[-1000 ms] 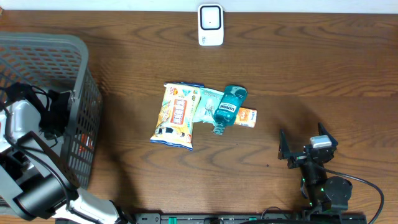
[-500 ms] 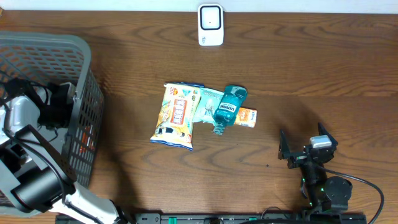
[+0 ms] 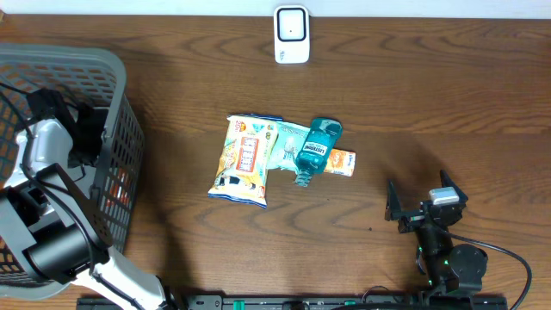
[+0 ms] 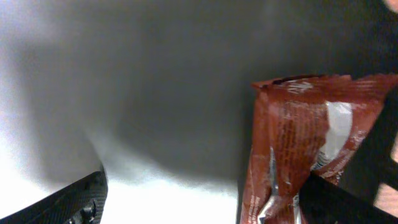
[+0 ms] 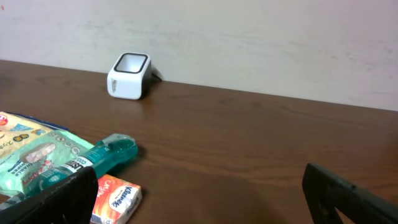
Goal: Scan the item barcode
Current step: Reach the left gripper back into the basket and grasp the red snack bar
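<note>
Pick not yet made. The left fingers (image 4: 74,196) are spread wide, grasping nothing, poised inside the grey basket (image 3: 95,65) beside the red snack packet (image 4: 298,143), likely the item to lift. The right fingers (image 5: 348,193) are released too, parked near-right well above the table (image 3: 430,112), clear of the lane. The white scanner (image 3: 292,34) sits far-centre, probably within both arms' reach.

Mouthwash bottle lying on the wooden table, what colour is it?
The plastic mouthwash bottle is see-through teal; the overhead view shows it best.

Overhead straight down, right wrist toward scanner (image 5: 129,76)
</note>
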